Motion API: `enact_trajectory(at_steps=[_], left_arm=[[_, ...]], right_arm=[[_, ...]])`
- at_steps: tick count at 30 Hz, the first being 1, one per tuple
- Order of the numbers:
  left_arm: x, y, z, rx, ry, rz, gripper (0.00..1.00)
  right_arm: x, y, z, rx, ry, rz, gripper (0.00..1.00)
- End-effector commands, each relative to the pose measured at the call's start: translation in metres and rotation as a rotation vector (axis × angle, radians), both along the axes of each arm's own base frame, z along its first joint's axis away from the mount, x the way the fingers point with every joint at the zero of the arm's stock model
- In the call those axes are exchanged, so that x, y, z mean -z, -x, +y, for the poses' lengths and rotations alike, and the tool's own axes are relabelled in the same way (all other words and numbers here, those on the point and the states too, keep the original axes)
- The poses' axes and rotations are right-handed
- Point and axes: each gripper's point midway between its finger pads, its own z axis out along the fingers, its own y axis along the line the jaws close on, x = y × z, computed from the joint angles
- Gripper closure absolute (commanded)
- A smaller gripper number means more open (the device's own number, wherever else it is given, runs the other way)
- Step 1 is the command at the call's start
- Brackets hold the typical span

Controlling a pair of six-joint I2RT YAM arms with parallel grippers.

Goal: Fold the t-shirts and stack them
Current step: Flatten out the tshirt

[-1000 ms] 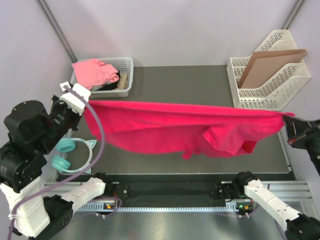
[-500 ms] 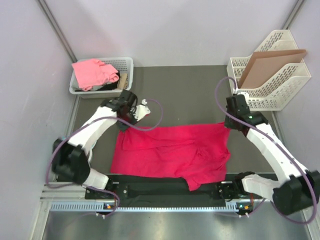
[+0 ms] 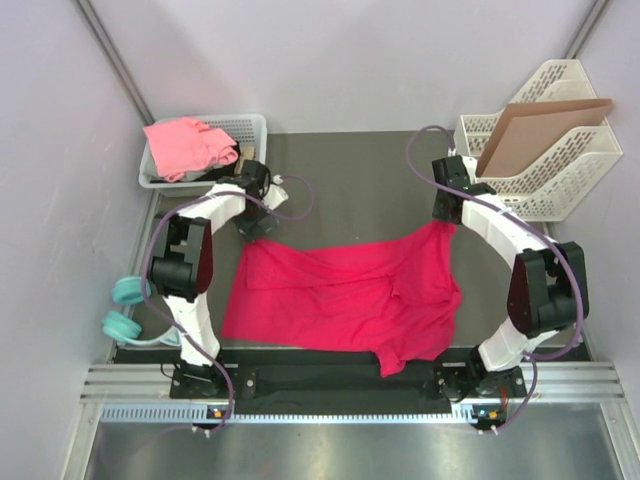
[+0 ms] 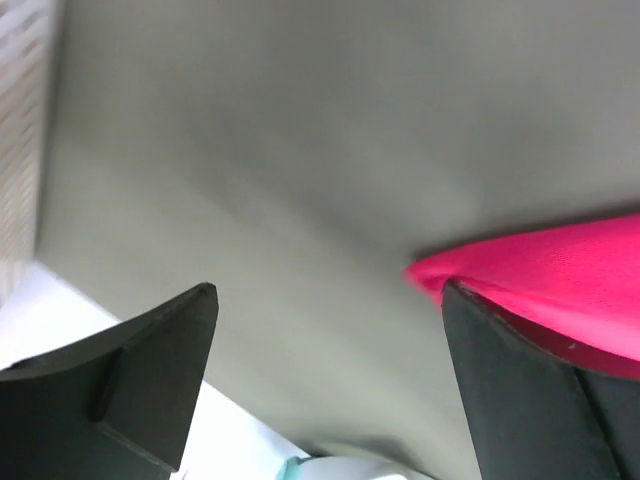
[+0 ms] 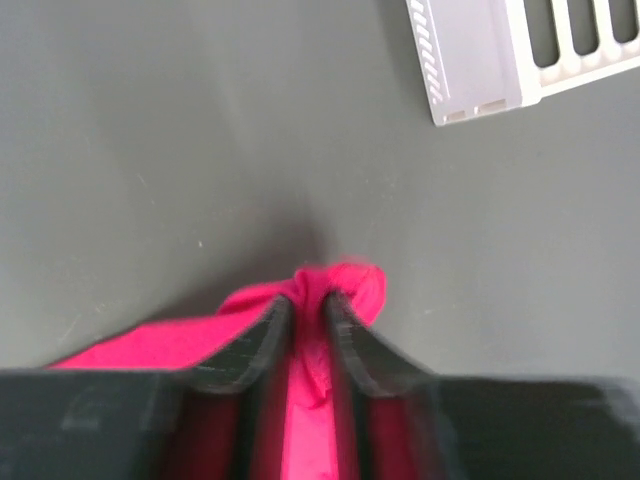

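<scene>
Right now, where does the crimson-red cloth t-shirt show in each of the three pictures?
Top external: crimson-red cloth t-shirt spread across the middle of the dark grey table top.
Left wrist: one corner at the right edge, beside the open left pincer.
Right wrist: a bunched fold at bottom centre, between the right pincer fingers.
Shared landmark: that table top.

- Top external: fixed, high behind the arm bases, facing down and forward. Distant; takes in the whole table [image 3: 350, 170].
- Left wrist: very near the table, looking out past the left gripper [image 4: 330, 295].
- Right wrist: near, looking steeply down past the right gripper [image 5: 308, 302].
- Shared by all three: crimson t-shirt [image 3: 340, 295], table.
</scene>
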Motion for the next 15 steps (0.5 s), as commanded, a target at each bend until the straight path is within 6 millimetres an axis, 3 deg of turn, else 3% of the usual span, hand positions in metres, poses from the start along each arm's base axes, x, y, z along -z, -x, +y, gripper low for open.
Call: enact_trajectory(at_steps=[1,2,4,5,6,7,8,10,14,15], left_arm=[[-0.056,-0.017,0.014,-0.031,0.016,-0.190,0.01],[-0.079,-0.005,0.011,-0.024,0.044,-0.215,0.01],[-0.080,0.024,-0.004,0.020,0.131,-0.163,0.01],[-0.092,0.046,-0.013,0.050,0.157,-0.150,0.01],[-0.089,0.062,-0.021,0.079,0.182,-0.124,0.01],[-0.073,0.086,-0.023,0.097,0.175,-0.066,0.01],[-0.079,0.102,-0.034,0.137,0.185,-0.081,0.01],[-0.069,0.136,-0.047,0.188,0.223,-0.047,0.01],[-0.051,0.164,-0.057,0.201,0.291,0.003,0.01],[-0.046,0.169,-0.056,0.196,0.292,0.026,0.02]], right_arm=[[-0.023,-0.022,0.002,-0.001,-0.018,-0.084,0.76],[-0.023,-0.022,0.002,0.000,-0.017,-0.083,0.73],[-0.025,-0.019,-0.001,0.004,-0.006,-0.082,0.51],[-0.027,-0.019,-0.001,0.007,-0.002,-0.084,0.44],[-0.030,-0.018,-0.005,0.019,0.011,-0.089,0.31],[-0.032,-0.015,-0.005,0.019,0.021,-0.084,0.24],[-0.039,-0.013,-0.008,0.027,0.034,-0.099,0.17],[-0.045,-0.006,-0.008,0.032,0.048,-0.105,0.13],[-0.068,0.019,-0.002,0.020,0.018,-0.147,0.15],[-0.062,0.030,-0.002,0.015,0.015,-0.121,0.15]])
